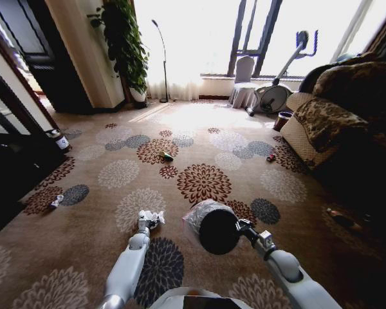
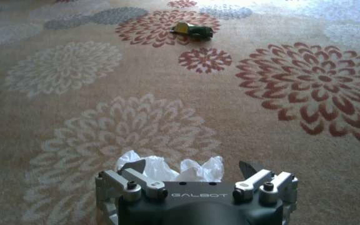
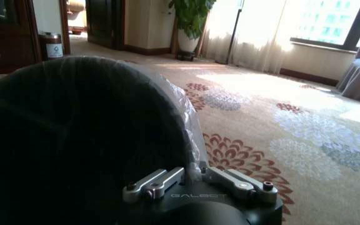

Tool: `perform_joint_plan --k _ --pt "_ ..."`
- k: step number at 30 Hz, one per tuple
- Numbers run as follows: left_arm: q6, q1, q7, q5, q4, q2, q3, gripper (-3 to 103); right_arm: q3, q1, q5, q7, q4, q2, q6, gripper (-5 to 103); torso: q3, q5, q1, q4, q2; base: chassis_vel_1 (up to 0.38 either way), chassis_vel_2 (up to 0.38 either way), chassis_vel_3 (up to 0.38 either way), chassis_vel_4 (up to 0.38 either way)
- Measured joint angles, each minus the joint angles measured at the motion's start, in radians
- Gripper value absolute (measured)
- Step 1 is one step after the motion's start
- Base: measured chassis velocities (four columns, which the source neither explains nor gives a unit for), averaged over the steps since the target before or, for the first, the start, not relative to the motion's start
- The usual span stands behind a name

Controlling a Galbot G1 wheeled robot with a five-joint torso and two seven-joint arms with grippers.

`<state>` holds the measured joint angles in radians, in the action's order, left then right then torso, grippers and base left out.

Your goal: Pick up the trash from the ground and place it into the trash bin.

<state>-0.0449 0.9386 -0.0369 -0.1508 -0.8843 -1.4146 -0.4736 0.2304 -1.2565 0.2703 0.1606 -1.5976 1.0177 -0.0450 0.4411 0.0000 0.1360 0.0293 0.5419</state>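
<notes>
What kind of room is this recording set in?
Most likely a home living room: a patterned floral carpet, a sofa under a throw, an exercise bike by the bright windows, and a tall potted plant.

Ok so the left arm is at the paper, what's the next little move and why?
Probably close the left gripper on the paper. Its fingers are open around the white paper wad, and the right gripper holds the lined bin just beside it, mouth facing up.
</notes>
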Motion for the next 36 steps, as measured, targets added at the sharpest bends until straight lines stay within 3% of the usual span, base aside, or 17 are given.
perform_joint_plan --k 5,13,24,27,36 --pt "0.03 -0.072 0.001 0.034 0.115 -0.01 -0.002 99 -0.085 0.128 0.015 -0.055 0.085 0.01 -0.011 0 0.0 -0.0001 0.0 0.0 0.0 0.0 0.0 0.0 0.0" --pt "0.05 -0.184 0.001 0.038 0.31 -0.018 -0.013 98 -0.123 0.173 0.037 -0.084 0.112 0.015 0.006 0 0.0 0.0 0.0 -0.0003 0.0 0.0 0.0 0.0 0.0" --pt "-0.017 -0.242 -0.034 0.024 0.422 -0.043 -0.041 94 -0.124 0.185 0.05 -0.068 0.129 0.024 -0.005 0 0.0 0.0 0.0 -0.0001 0.0 0.0 0.0 0.0 0.0" --pt "-0.016 -0.27 -0.043 0.055 0.476 -0.037 -0.052 85 -0.121 0.184 0.053 -0.059 0.131 0.024 -0.014 0 0.0 0.0 0.0 0.0 0.0 0.0 0.0 0.0 0.0" --pt "-0.058 -0.292 -0.052 0.094 0.536 -0.022 -0.067 86 -0.113 0.182 0.057 -0.046 0.138 0.035 -0.023 0 0.0 -0.0001 0.0 0.0 0.0 0.0 0.0 0.0 0.0"
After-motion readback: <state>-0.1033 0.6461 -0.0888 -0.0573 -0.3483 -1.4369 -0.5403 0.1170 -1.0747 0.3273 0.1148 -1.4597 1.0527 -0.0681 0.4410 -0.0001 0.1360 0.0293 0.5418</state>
